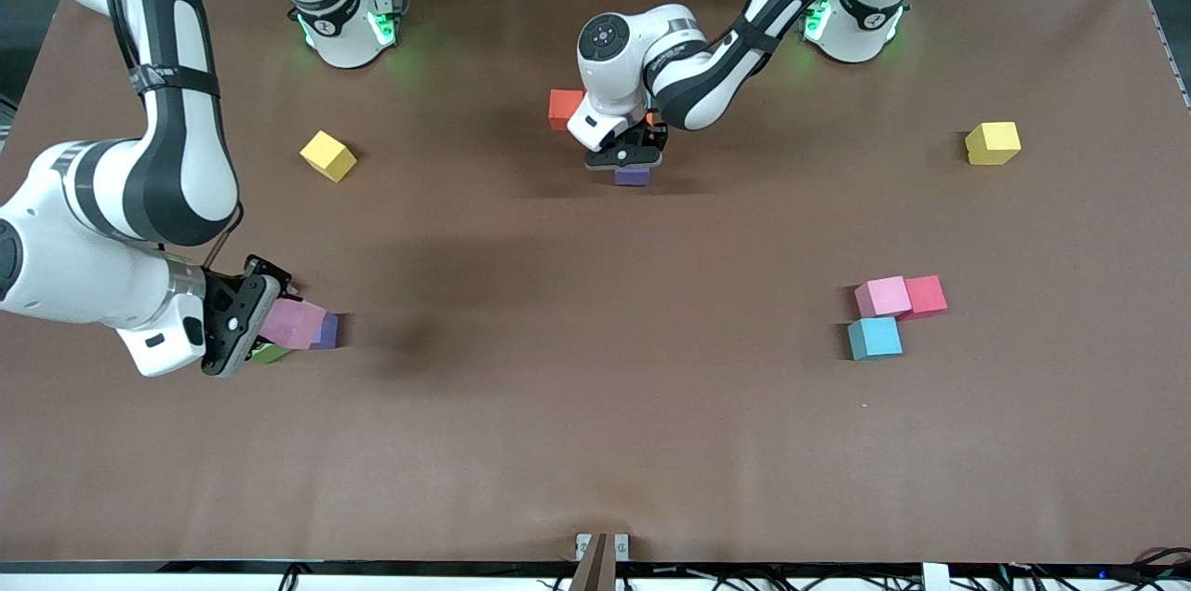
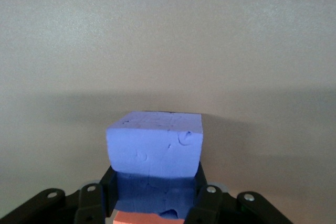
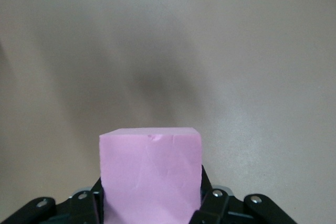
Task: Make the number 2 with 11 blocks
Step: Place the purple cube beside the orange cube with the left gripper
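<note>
Nearest the front camera, toward the left arm's end of the table, a light blue cube touched a pink cube and a red cube just above it. At the right arm's end, the right gripper was clamped on a second pink cube, over a green cube and a purple cube. Farther off lay two yellow cubes. Mid-table, the left gripper was clamped on another purple cube, beside an orange cube.
</note>
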You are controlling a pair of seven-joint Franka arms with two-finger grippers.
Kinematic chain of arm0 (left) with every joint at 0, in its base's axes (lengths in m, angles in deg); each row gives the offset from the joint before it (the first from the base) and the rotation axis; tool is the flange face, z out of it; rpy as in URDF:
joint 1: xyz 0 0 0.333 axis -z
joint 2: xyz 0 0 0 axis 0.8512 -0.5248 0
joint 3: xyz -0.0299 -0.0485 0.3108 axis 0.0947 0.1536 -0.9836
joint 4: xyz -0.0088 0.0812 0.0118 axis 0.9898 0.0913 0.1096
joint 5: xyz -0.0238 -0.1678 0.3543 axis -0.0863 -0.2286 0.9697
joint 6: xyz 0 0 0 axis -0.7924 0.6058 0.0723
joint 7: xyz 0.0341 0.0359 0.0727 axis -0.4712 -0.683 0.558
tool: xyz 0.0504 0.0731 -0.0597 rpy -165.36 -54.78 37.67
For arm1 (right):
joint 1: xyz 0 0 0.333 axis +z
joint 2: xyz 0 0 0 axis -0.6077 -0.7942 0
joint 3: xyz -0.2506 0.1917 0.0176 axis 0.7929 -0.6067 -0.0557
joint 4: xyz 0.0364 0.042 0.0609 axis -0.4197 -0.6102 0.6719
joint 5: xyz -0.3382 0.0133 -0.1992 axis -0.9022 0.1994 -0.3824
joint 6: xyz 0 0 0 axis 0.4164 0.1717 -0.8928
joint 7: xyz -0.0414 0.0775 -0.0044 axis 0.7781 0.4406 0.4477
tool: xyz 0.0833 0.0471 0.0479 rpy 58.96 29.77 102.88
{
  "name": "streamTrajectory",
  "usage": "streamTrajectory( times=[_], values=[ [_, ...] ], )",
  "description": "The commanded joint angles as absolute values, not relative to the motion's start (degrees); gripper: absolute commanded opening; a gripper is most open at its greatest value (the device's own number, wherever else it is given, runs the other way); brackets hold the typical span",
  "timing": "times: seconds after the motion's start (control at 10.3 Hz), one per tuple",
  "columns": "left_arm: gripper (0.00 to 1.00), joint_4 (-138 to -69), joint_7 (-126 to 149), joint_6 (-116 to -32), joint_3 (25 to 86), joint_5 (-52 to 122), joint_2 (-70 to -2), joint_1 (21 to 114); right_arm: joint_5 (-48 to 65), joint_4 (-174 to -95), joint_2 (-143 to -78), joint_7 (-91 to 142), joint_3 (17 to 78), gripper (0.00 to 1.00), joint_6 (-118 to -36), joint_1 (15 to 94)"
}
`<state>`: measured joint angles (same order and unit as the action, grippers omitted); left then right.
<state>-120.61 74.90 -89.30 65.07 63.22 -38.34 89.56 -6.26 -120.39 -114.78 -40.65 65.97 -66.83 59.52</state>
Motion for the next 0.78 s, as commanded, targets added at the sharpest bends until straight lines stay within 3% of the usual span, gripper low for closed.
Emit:
streamTrajectory(
  times=[0.0,0.29,0.39,0.48,0.58,0.68],
  values=[
    [0.13,-121.4,76.6,-88.8,65.3,65.0,-38.1,90.2,-7.3,-120.0,-114.8,-39.7,65.7,0.11,-66.3,59.1],
    [0.17,-121.5,76.6,-88.9,65.3,65.1,-38.4,90.4,-7.3,-120.0,-114.8,-39.7,65.6,0.11,-66.3,59.1],
    [0.32,-121.4,76.6,-88.9,65.2,65.1,-38.4,90.3,-7.3,-120.1,-114.8,-39.7,65.6,0.11,-66.3,59.1],
    [0.76,-121.4,76.6,-88.9,65.2,65.1,-38.7,90.4,-7.2,-120.1,-114.8,-39.7,65.6,0.11,-66.3,59.1],
    [1.00,-121.2,76.6,-89.0,65.2,65.1,-38.8,90.4,-7.2,-120.1,-114.8,-39.7,65.6,0.11,-66.3,59.1],
    [1.00,-121.0,77.1,-89.0,65.3,65.1,-38.9,90.5,-7.2,-120.2,-114.8,-39.7,65.6,0.11,-66.3,59.1]
  ],
)
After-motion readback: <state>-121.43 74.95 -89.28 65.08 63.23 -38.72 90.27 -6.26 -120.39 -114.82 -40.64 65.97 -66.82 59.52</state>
